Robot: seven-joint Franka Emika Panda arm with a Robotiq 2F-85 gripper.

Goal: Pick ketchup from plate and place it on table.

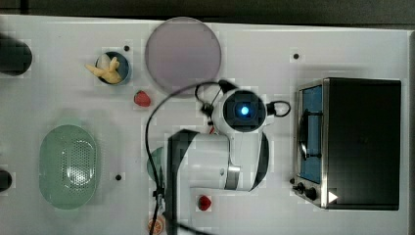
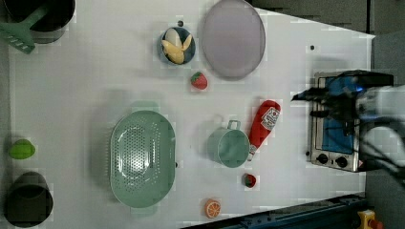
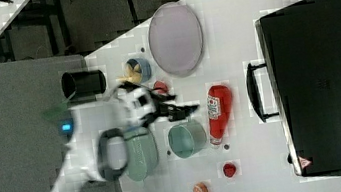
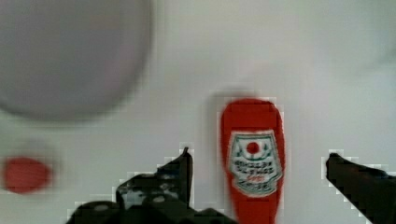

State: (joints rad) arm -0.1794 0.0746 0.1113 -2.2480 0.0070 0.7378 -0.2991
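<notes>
Lying flat on the white table (image 2: 95,86), the ketchup (image 2: 263,125) rests beside a teal cup (image 2: 229,147), well apart from the bare lilac plate (image 2: 232,38); in the top view the arm covers the bottle. In the wrist view the gripper (image 4: 259,161) hangs above it, fingers spread wide, holding nothing.

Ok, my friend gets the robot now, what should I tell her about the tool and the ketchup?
Tool: open, holding nothing, its fingers well above the ketchup.
Ketchup: lying on the table beside the green cup, off the plate.
Plate: bare.
Done: ketchup moved from plate to table and let go.
Left: nothing.
</notes>
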